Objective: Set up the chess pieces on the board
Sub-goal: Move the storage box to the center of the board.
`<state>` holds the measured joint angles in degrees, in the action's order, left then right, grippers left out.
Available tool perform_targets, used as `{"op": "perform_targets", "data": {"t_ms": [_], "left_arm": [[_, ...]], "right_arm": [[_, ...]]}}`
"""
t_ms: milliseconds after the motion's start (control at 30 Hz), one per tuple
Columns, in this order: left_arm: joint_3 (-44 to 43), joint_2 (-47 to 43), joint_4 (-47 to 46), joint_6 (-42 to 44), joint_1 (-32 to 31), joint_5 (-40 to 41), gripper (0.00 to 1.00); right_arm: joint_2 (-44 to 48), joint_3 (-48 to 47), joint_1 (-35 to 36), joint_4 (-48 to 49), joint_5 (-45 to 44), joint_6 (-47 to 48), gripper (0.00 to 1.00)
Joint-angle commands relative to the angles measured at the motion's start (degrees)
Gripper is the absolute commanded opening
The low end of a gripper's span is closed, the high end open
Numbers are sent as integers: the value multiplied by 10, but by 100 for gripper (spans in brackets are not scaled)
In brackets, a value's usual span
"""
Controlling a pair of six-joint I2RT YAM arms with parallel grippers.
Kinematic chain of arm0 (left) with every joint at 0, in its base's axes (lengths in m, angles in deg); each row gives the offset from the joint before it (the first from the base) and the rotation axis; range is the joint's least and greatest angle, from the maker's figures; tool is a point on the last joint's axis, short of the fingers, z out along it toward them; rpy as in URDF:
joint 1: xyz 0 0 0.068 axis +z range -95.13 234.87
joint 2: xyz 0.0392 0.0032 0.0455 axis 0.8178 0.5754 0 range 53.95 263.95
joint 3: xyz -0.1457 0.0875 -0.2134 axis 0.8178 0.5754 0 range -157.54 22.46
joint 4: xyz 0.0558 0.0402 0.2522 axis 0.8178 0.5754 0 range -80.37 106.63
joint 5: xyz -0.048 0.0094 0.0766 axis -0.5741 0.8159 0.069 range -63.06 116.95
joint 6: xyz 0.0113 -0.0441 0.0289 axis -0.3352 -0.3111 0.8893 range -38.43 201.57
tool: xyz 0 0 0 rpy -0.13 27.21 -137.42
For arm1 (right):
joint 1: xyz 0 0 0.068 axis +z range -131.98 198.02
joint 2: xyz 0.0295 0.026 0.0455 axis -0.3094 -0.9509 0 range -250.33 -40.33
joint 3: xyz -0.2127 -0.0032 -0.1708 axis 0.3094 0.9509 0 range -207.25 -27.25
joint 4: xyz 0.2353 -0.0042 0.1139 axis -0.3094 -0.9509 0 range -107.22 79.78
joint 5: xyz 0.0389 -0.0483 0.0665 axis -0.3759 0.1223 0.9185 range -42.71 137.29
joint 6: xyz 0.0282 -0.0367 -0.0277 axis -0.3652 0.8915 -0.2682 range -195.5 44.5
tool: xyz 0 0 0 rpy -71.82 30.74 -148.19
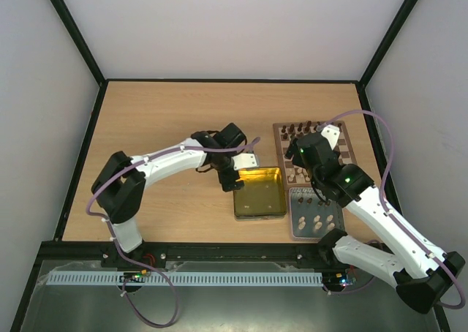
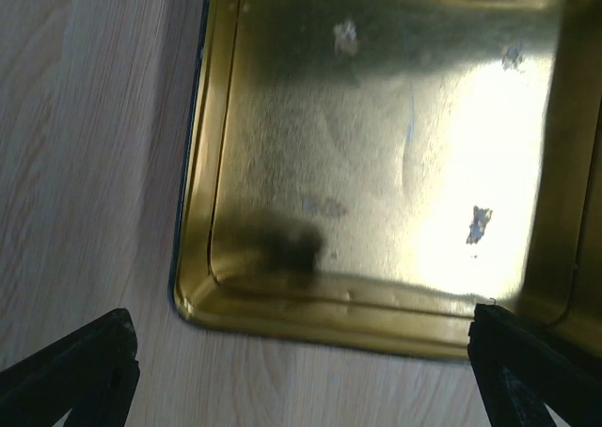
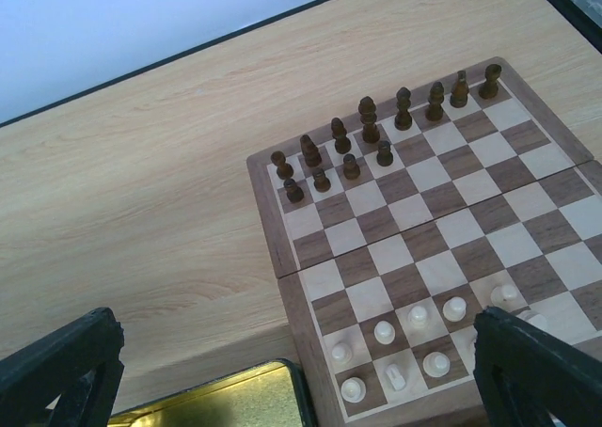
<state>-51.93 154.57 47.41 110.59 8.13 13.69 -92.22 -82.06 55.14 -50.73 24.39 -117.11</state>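
Nearest the arm bases I see a flat grey metal tray (image 1: 295, 202) lying on the pale, fine-grained wooden surface (image 1: 168, 120). Some loose pieces (image 1: 316, 221) lie on it, small rounded cream shapes with a couple of dark ones. The right arm crosses part of the tray, so I cannot count them.

Just left of the tray sits the tin (image 1: 259, 193), shallow and rectangular, shiny yellow-gold with rounded corners and a raised rim. In the left wrist view its floor throws back a hard glare and shows a few small scuffs. My left pincer (image 2: 301, 319) hangs over a corner on the tin's left side, its black fingers (image 2: 75, 371) spread wide with nothing between them.

Beyond the tray lies the board (image 3: 423, 229), square, with smooth dark-brown and cream checks inside a brown border and a seam running across its middle. My right pincer (image 3: 296, 333) hangs above the board's near side, its wedge-shaped fingers also well apart and empty.

On the nearest two rows stand the cream pieces (image 3: 418, 316), short turned figures with ball tops. One or more by the right finger is partly hidden.

Along the far edge stand the dark pieces (image 3: 403, 108), eight upright turned figures of differing heights in the last row. Four shorter round-headed ones stand in the row in front of them, at the left end in the wrist view. The middle rows of squares separate the two colours.
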Motion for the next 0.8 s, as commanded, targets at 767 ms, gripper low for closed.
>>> {"op": "perform_targets", "data": {"t_ms": [767], "left_arm": [[-125,56,161,75,-87,-198,64]], "right_arm": [[9,-28,-10,-27,-41,3,98]]}}
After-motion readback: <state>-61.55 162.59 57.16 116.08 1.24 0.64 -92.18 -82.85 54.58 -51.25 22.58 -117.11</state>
